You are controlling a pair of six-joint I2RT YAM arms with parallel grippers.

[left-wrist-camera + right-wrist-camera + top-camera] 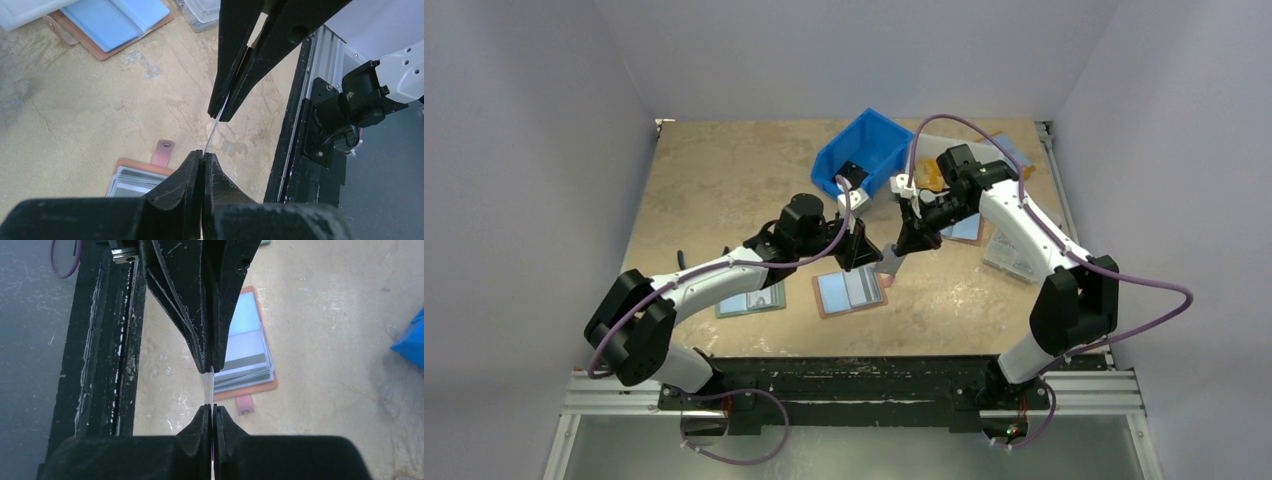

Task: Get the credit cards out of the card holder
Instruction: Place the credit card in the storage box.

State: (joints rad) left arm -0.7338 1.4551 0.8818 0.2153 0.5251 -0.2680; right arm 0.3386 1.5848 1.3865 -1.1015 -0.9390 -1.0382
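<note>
Card holder [834, 291] open, long axis left-right, tab [244, 404] rightward; card [209, 387] held aloft.

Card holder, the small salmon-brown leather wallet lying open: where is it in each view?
Top external: salmon-brown leather card holder, table centre, below the arms' tips.
Left wrist: bottom left, snap tab upward.
Right wrist: centre right, tab at bottom.
Shared landmark: thin pale card held edge-on, midair.

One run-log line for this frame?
left gripper: shut on card | right gripper: shut on card | card: mid-air between both | card holder: open, other cards inside
</note>
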